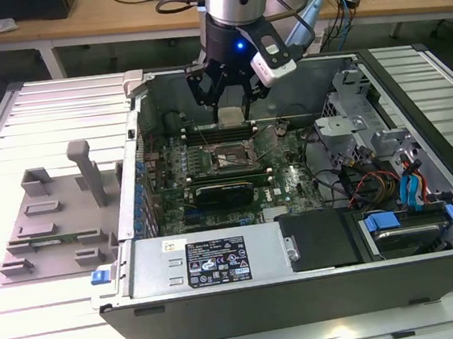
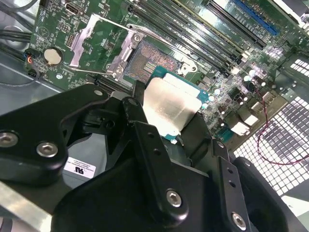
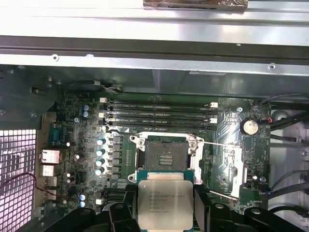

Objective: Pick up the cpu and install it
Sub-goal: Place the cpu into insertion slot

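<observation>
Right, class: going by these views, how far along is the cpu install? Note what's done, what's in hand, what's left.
Done: the cpu is picked up, with the gripper shut on it. In hand: it hangs above the board, close to the socket in the first wrist view. Left: the socket is open and empty, so the cpu is not yet seated.

We're in an electronics lab here: an opened computer case (image 1: 151, 262) lies on a slatted metal counter (image 1: 50, 107), grey fixture plate (image 1: 62, 223) alongside, robot arm (image 1: 235, 2) overhead, cable-strewn wooden counter (image 1: 98, 23) behind.
</observation>
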Motion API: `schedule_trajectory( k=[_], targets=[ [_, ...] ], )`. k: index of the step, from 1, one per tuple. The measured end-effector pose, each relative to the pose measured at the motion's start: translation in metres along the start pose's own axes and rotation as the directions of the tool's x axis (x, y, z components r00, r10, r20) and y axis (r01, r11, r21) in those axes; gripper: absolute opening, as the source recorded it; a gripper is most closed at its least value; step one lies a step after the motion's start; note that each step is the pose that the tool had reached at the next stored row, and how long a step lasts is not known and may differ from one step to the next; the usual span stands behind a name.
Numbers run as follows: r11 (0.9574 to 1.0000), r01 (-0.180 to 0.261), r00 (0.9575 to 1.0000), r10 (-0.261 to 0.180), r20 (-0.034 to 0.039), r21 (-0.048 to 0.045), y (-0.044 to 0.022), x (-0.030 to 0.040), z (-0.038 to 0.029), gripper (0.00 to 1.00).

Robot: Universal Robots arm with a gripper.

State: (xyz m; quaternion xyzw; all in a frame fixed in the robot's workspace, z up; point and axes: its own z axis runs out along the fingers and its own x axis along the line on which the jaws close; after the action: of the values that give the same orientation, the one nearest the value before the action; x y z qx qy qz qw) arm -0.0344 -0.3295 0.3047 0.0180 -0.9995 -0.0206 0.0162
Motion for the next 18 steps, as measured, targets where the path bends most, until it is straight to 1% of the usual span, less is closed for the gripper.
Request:
schedule_trajectory(
  k=[9, 10, 11, 13, 14, 16, 17, 18],
  targets=[
    [1.0000, 0.000, 1.0000, 0.000, 0.0000, 0.0000, 0.0000, -0.0007, 0.0000, 0.55],
    [0.9999, -0.015, 0.9999, 0.015, 0.0006, -0.0004, 0.0000, -0.0007, 0.0000, 0.55],
    [0.9991, -0.041, 0.9991, 0.041, 0.0017, -0.0014, 0.0000, -0.0008, 0.0002, 0.55],
    [0.9969, -0.079, 0.9969, 0.079, 0.0032, -0.0026, 0.0000, -0.0007, 0.0003, 0.55],
    [0.9937, -0.112, 0.9937, 0.112, 0.0045, -0.0038, 0.0000, -0.0007, 0.0005, 0.55],
    [0.9892, -0.146, 0.9892, 0.146, 0.0057, -0.0050, 0.0000, -0.0007, 0.0006, 0.55],
    [0.9839, -0.178, 0.9839, 0.178, 0.0070, -0.0063, 0.0000, -0.0007, 0.0007, 0.55],
    [0.9772, -0.212, 0.9772, 0.212, 0.0081, -0.0076, -0.0001, -0.0007, 0.0009, 0.55]
  ],
)
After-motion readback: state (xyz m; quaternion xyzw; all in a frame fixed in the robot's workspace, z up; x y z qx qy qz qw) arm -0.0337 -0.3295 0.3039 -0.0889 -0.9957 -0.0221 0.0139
